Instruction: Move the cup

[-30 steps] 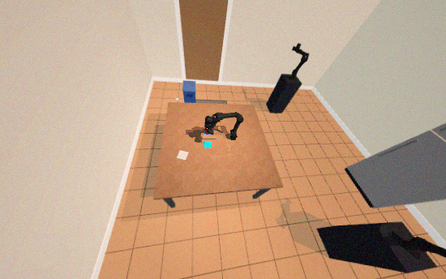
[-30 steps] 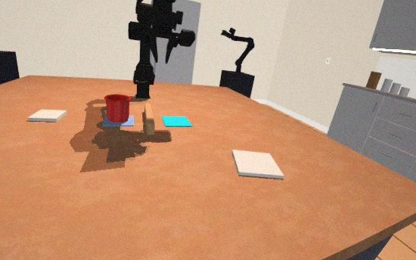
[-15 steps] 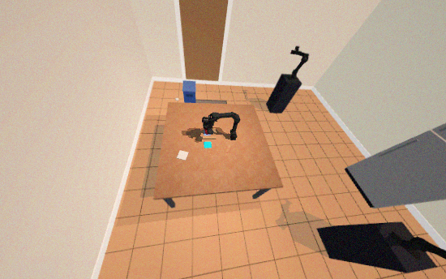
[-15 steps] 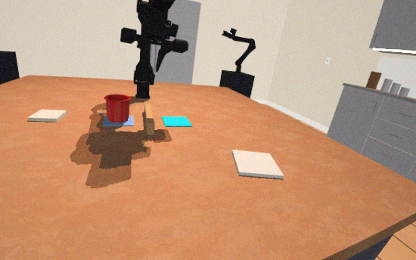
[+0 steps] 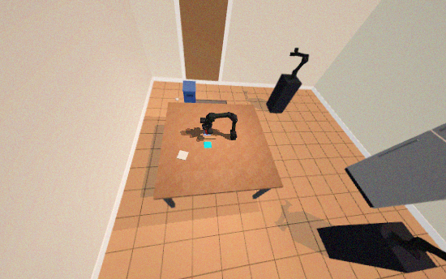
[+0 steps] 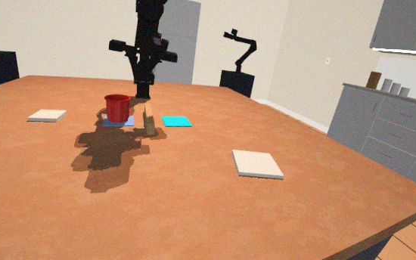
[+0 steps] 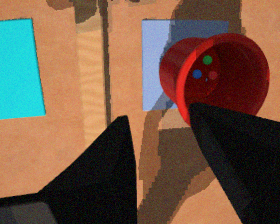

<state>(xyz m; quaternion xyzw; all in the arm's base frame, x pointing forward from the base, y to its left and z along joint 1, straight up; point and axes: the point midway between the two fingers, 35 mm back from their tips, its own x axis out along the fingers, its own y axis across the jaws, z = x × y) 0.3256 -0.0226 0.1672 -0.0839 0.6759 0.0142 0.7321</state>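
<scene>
Red cup [image 5: 206, 131] [image 6: 117, 109] [image 7: 241, 75] upright on the blue pad [image 5: 207, 135] [image 6: 129, 122] [image 7: 156, 60]: that is where we find it, with its open mouth facing up. From the wrist we look down into it and make out a green marble [image 7: 207, 60], a blue marble [image 7: 197, 74] and a dark red marble [image 7: 213, 75] near the bottom.

Our gripper [image 5: 207, 130] [image 6: 143, 80] [image 7: 159, 119] points down with its fingers partly open, a modest gap between the tips and nothing held there. In the wrist view one fingertip overlaps the near edge of the cup's rim; we cannot tell whether they touch. The other tip appears over the table [image 5: 219, 170] [image 6: 189, 212] [image 7: 21, 160], between the cup and the wooden strip [image 5: 207, 139] [image 6: 149, 119] [image 7: 93, 75].

We see that strip standing between the blue pad and the cyan pad [image 5: 207, 144] [image 6: 177, 122] [image 7: 16, 70], apart from the cup. The cyan pad has no cup on it, so the move across is still undone.

In the exterior view we also see two white tiles lying flat: one [image 6: 47, 115] on the blue pad's side of the strip, the other [image 5: 182, 155] [image 6: 258, 164] nearer the camera, beyond the cyan pad.
</scene>
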